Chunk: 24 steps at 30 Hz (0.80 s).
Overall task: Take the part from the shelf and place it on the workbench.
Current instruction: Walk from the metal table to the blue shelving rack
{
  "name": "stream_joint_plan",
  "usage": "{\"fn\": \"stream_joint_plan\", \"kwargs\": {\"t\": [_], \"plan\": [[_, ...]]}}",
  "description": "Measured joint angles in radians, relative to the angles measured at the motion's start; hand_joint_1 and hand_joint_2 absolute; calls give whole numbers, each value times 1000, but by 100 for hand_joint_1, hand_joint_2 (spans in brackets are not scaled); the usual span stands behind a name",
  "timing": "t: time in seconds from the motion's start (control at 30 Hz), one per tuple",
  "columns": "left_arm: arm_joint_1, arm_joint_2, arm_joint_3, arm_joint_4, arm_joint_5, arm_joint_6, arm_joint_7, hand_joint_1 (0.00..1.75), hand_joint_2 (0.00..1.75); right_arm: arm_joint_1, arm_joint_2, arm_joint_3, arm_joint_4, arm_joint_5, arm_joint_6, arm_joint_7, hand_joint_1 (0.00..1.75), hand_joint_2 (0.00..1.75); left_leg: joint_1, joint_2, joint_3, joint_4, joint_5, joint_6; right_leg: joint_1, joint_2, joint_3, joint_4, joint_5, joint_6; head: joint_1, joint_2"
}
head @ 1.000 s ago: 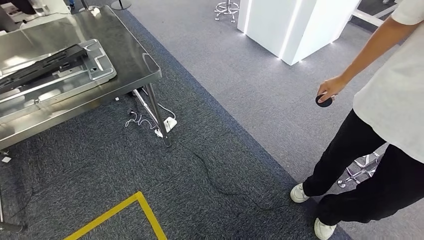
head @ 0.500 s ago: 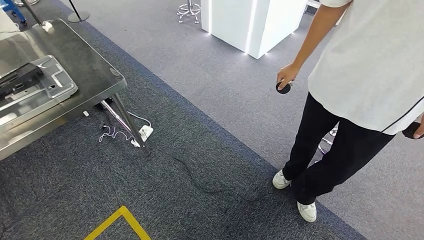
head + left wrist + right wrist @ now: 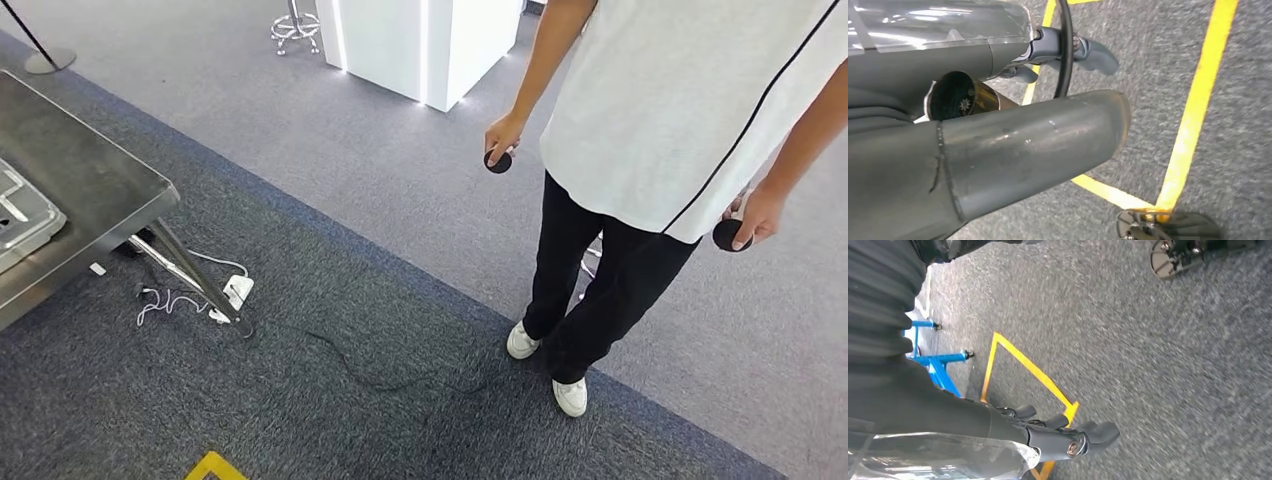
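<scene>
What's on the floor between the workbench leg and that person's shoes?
In the head view, a thin black cable runs over the dark carpet from near the workbench leg toward the person's white shoes. A white power strip with white wires also lies by the leg.

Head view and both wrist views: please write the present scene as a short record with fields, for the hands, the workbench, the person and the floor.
left hand: hangs over grey carpet, nothing seen in it
right hand: hangs over grey carpet, fingers curled, nothing held
workbench: steel corner at the left of the head view
metal tray: lies on the workbench
person: stands on the right, a black round controller in each hand
floor: black cable and yellow tape lines
shelf and part: cannot tell
</scene>
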<state>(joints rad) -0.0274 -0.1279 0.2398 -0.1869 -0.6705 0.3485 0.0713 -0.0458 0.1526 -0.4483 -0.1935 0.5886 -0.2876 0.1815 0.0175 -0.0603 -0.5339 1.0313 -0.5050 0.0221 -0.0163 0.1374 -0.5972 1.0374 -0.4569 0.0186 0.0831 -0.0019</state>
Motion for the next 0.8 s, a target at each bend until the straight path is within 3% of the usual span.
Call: {"fn": "stream_joint_plan", "kwargs": {"t": [0.07,0.13,0.2,0.23,0.27,0.3,0.37,0.43,0.5,0.53,0.6,0.63,0.7,0.73,0.77,0.8], "plan": [[-3,-2,0,0,-1,-1,-10,0,0,2,0,-4,0,1,0,-6,0,175,3,26,7,-11,8,15,2,-39,-16,31,-20,8,2,0],[-3,-2,1,0,-2,-3,-11,0,0,-2,0,-6,0,1,0,-9,0,175,1,55,9,-17,10,25,3,-103,-68,137,-79,13,5,0],[-2,-1,1,0,-2,-6,-9,0,0,-4,0,-7,0,1,0,-9,0,175,-3,86,9,-16,8,27,1,-127,-128,255,-125,19,5,0],[-2,-1,1,0,-2,-7,-7,0,0,-4,0,-9,0,2,0,-8,0,175,-4,101,10,-16,6,27,0,-131,-137,273,-121,21,5,0],[-3,0,2,0,-1,-8,-7,0,0,-3,0,-10,0,2,0,-8,0,175,-4,114,12,-16,4,25,0,-136,-125,251,-99,21,5,0],[-3,0,2,0,0,-8,-6,0,0,-3,0,-12,0,3,0,-8,0,175,-4,127,16,-16,0,23,1,-145,-94,193,-64,19,5,0],[-4,0,2,0,1,-9,-6,0,0,-4,-1,-14,0,3,-1,-7,0,175,-7,148,24,-15,-8,15,8,-188,-23,56,-13,8,5,0],[-7,0,2,0,1,-9,-6,0,0,-6,-1,-14,0,4,-1,-6,0,175,-11,166,30,-17,-15,4,17,-210,5,-2,-4,-6,4,0],[-11,1,2,0,0,-9,-6,0,0,-5,-1,-15,0,4,-1,-6,0,175,-13,184,39,-22,-19,-6,17,-187,5,-6,-2,-17,4,0],[-14,1,2,0,0,-9,-6,0,0,-4,-1,-16,0,4,-1,-6,0,175,-11,177,43,-18,-25,-11,15,-176,8,-12,1,-23,4,0],[-14,1,3,0,0,-9,-7,0,0,-5,-1,-17,0,4,-1,-6,0,175,-7,132,22,40,-66,-18,8,-154,15,-23,8,-36,3,0],[-13,1,3,0,0,-9,-7,0,0,-6,-1,-17,0,5,-1,-6,0,175,-5,102,-4,100,-99,-20,9,-143,15,-25,9,-40,2,0],[-9,1,3,0,1,-10,-6,0,0,-7,-1,-17,0,8,0,-7,0,175,-4,76,-70,229,-150,-22,10,-116,14,-24,9,-44,2,0],[-7,1,3,0,1,-10,-4,0,0,-7,-1,-17,0,10,0,-8,0,175,-4,73,-90,261,-151,-23,12,-101,14,-22,8,-45,2,0],[-6,1,3,0,1,-10,-3,0,0,-6,-1,-17,0,12,0,-8,0,175,-4,70,-92,253,-129,-22,12,-86,14,-19,8,-45,2,0],[-6,1,3,0,0,-11,-1,0,0,-6,-1,-17,0,14,0,-8,0,175,-4,65,-77,207,-91,-19,12,-70,15,-16,7,-43,2,0]]}}
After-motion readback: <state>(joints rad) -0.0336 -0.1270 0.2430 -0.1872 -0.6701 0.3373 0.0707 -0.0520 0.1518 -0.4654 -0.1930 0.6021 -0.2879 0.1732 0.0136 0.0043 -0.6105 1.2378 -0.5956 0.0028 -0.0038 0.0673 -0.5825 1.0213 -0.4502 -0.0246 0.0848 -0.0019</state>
